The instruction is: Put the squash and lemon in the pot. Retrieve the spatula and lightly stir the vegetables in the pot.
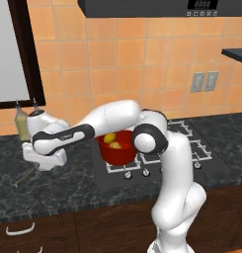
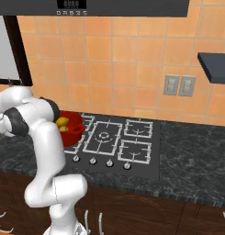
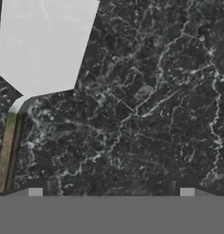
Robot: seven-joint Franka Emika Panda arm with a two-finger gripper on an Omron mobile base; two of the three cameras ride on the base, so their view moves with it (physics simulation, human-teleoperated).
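Your end effector point(image 3: 111, 192) is wide open with nothing in it, hovering over the marbled black counter point(image 3: 145, 105). The spatula point(image 3: 40, 50) sits off toward one fingertip, not between them, so closing now grabs air. Its flat pale blade and thin dark handle lie flush, easy to skid. Lemon point(image 1: 109, 138) and squash point(image 1: 115, 145) are in the glossy red pot point(image 1: 115, 150) on the stove.

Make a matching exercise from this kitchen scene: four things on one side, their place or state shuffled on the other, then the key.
Things
1. pot
2. lemon
3. spatula
4. pincer

Place or state
A. flat on the dark counter, left of the stove
B. open, above the counter
C. on a burner
D. inside the pot

Pairs: 1-C, 2-D, 3-A, 4-B
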